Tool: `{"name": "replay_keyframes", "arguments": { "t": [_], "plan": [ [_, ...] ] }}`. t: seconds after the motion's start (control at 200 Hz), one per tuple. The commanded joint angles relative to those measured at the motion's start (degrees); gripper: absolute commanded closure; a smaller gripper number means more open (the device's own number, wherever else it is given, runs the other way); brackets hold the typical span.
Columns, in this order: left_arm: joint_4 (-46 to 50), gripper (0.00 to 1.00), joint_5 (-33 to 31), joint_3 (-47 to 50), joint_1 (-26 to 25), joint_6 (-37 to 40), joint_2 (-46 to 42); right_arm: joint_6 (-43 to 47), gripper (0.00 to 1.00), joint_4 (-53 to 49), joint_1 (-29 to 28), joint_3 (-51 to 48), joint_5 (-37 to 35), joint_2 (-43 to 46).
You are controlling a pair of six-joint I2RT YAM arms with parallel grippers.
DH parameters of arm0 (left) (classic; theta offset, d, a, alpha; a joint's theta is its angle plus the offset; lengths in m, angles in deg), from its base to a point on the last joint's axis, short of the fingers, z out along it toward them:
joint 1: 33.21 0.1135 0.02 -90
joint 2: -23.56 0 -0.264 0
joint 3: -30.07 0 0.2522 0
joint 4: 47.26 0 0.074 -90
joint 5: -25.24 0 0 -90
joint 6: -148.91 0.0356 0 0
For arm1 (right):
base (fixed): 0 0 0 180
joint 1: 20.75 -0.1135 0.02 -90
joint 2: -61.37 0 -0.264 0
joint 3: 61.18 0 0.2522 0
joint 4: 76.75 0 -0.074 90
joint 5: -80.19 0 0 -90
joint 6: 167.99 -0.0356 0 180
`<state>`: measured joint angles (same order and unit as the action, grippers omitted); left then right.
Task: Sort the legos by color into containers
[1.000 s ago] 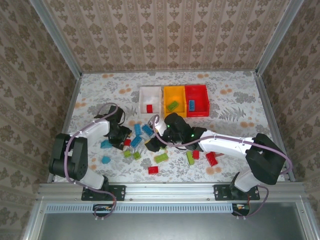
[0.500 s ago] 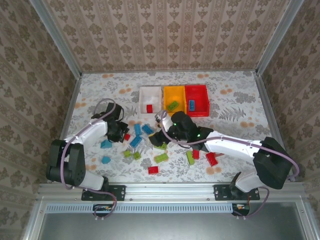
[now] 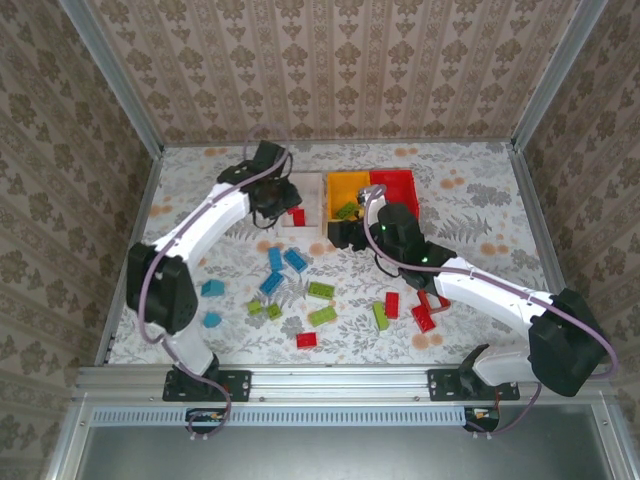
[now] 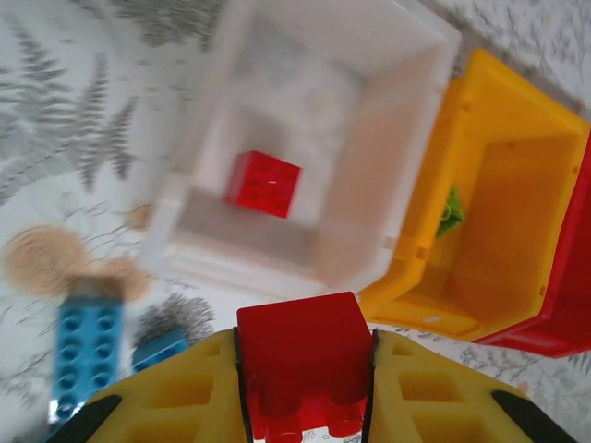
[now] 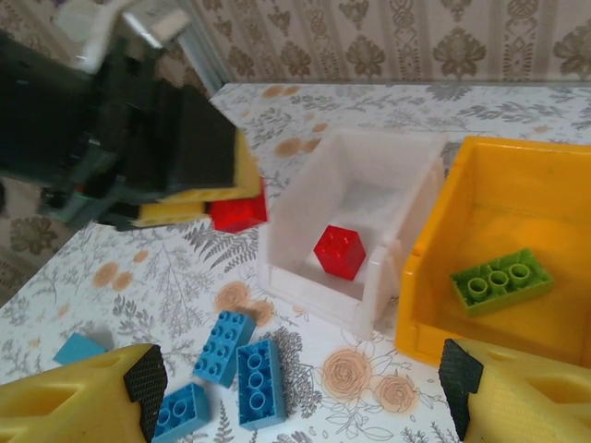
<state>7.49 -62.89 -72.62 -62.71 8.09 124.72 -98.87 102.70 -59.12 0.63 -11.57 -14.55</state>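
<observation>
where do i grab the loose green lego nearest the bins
Grip the green lego across its narrow width, on its two long sides, coming straight down. It lies flat, long axis roughly left to right in the top view, with bare table along both long sides.

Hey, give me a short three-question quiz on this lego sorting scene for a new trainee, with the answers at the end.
1. True or false: the left pincer is shut on a red brick.
2. What lies in the yellow bin? A) a green brick B) a blue brick C) nothing
3. Fill in: the right pincer is ___ and holds nothing.
Key: 1 true; 2 A; 3 open.
</observation>
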Motion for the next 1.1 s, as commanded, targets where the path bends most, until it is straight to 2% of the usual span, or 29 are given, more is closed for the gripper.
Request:
{"name": "replay_keyframes", "arguments": {
  "t": [0.0, 0.19, 0.335, 0.595, 0.805, 1.095],
  "plan": [
    [4.0, 0.83, 1.3, -5.9, -0.3, 7.3, 7.3, -2.5, 0.19, -0.4, 0.4, 2.2, -2.9, 0.2],
    [5.4, 0.79, 2.9, -15.5, -0.9, 9.4, 16.7, -2.5, 0.19, -1.9, 0.9, 1.1, -2.8, 1.6],
    [7.4, 0.76, 2.6, -17.2, -1.0, 9.6, 19.8, -3.3, 0.19, -2.7, 1.3, -0.6, -3.0, 2.8],
    [7.4, 0.57, 2.4, -15.2, -1.0, 9.4, 18.4, -2.6, 0.18, -3.9, 1.5, -0.9, -3.0, 3.1],
    [7.5, 0.52, 2.2, -14.5, -1.0, 9.1, 15.4, -1.6, 0.17, -4.8, 1.5, -1.0, -2.7, 3.0],
    [7.8, 0.51, 0.3, -12.6, -1.0, 8.7, 9.3, 1.1, 0.18, -7.5, 1.2, -0.6, -1.8, 3.4]
  ]
}}
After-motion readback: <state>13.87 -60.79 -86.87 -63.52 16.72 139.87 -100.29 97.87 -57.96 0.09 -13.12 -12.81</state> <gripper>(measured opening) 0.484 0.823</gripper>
